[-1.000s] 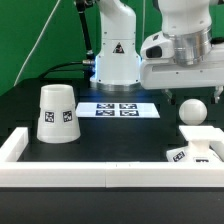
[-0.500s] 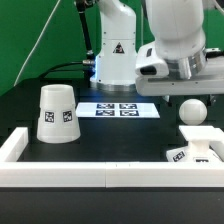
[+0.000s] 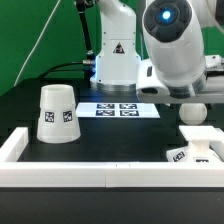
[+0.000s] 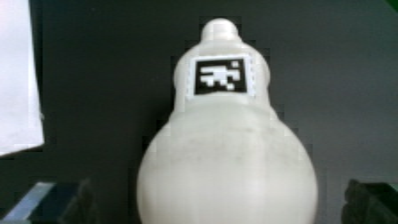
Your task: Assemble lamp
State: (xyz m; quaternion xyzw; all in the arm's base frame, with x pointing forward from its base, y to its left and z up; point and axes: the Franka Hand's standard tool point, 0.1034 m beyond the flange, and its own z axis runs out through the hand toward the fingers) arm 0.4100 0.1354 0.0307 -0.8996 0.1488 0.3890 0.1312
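Note:
The bulb (image 4: 222, 150) lies on the black table and fills the wrist view, its tagged narrow stem pointing away from me. My gripper (image 4: 210, 205) is open around its round body, one dark finger (image 4: 45, 200) on each side with gaps, not touching. In the exterior view the arm's wrist (image 3: 175, 60) hangs over the bulb's ball head (image 3: 193, 111) and hides its top. The cone shade (image 3: 57, 113) stands wide end down at the exterior view's left. The blocky base (image 3: 200, 145) lies at the front right, close to the bulb.
The marker board (image 3: 118, 109) lies mid-table in front of the arm's pedestal (image 3: 116, 60). A long white rail (image 3: 90, 172) borders the front and left sides. A white flat edge (image 4: 15, 90) shows beside the bulb in the wrist view.
The arm has swung toward the exterior view's left and come down over the bulb, now covering its top. The shade, base and bulb have not moved.

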